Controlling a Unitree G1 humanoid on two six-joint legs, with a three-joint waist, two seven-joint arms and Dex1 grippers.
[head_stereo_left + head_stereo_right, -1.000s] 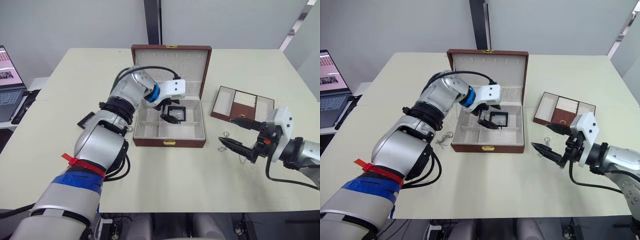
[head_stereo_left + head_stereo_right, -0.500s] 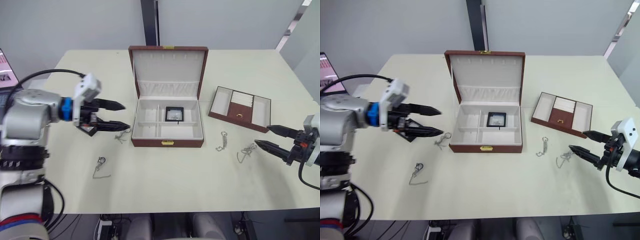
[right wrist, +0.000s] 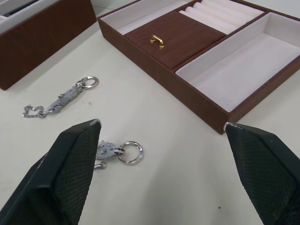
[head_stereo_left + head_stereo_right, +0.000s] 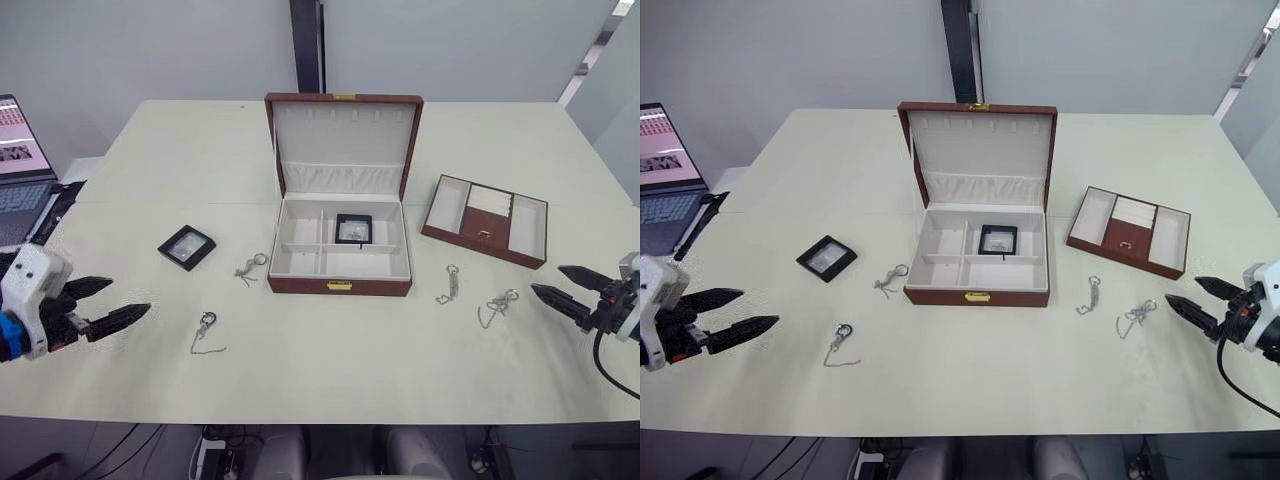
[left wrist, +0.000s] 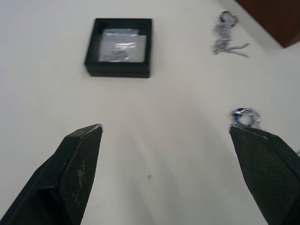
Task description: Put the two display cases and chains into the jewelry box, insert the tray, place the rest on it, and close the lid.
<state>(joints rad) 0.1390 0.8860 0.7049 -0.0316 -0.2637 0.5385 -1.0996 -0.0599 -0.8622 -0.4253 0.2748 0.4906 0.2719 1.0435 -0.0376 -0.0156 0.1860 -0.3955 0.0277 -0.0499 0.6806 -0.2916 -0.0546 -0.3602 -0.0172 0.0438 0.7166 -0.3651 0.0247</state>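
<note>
both grippers, left (image 4: 110, 303) and right (image 4: 562, 282), hover spread and empty. one case (image 4: 353, 228) lies inside the jewelry box (image 4: 338, 250); the other (image 4: 186, 246) at nine o'clock; tray (image 4: 485, 219) at three, chains (image 4: 207, 332) scattered around.

left gripper (image 4: 112, 305): fingers spread, empty, low at left | right gripper (image 4: 563, 285): fingers spread, empty, low at right

The jewelry box (image 4: 338, 285) and tray (image 4: 485, 243) are showing reddish-brown outside, cream lining inside — silver chains (image 4: 494, 306) are glinting on the pale bench (image 4: 400, 350).
</note>
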